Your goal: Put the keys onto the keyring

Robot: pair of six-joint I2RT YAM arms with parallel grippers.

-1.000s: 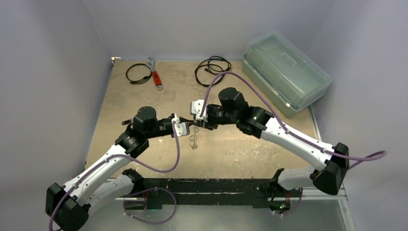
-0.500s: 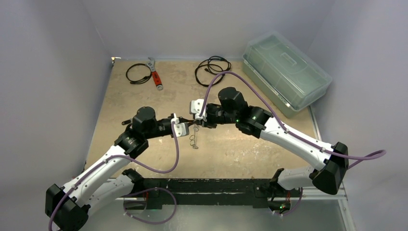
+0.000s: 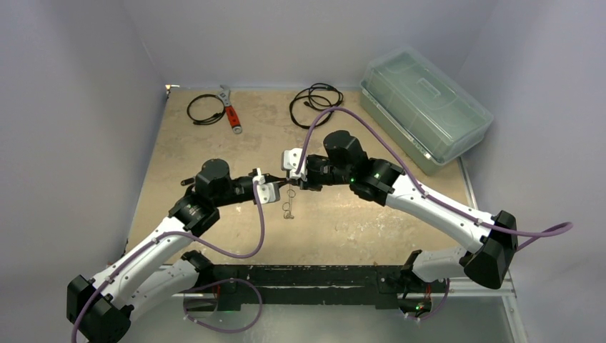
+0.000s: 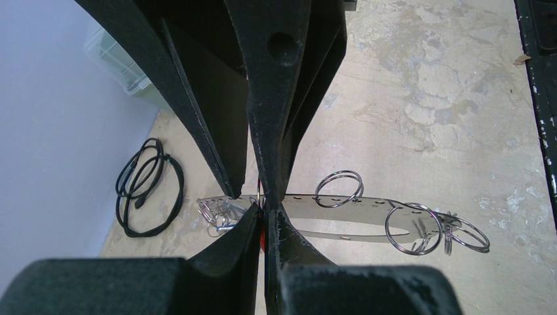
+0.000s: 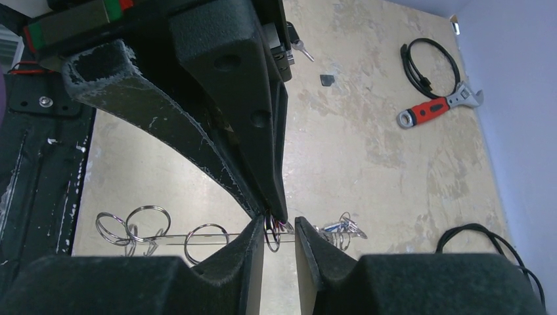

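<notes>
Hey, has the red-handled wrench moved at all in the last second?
No. The red-handled wrench lies exactly where it was, just right of the small black cable coil.

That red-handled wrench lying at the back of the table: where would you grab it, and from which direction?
Grip the wrench by the middle of its red handle, coming straight down from above and closing across its narrow width. It lies flat on the table, so only top and sides are reachable, and the handle is straight and even, unlike the wider metal head.
</notes>
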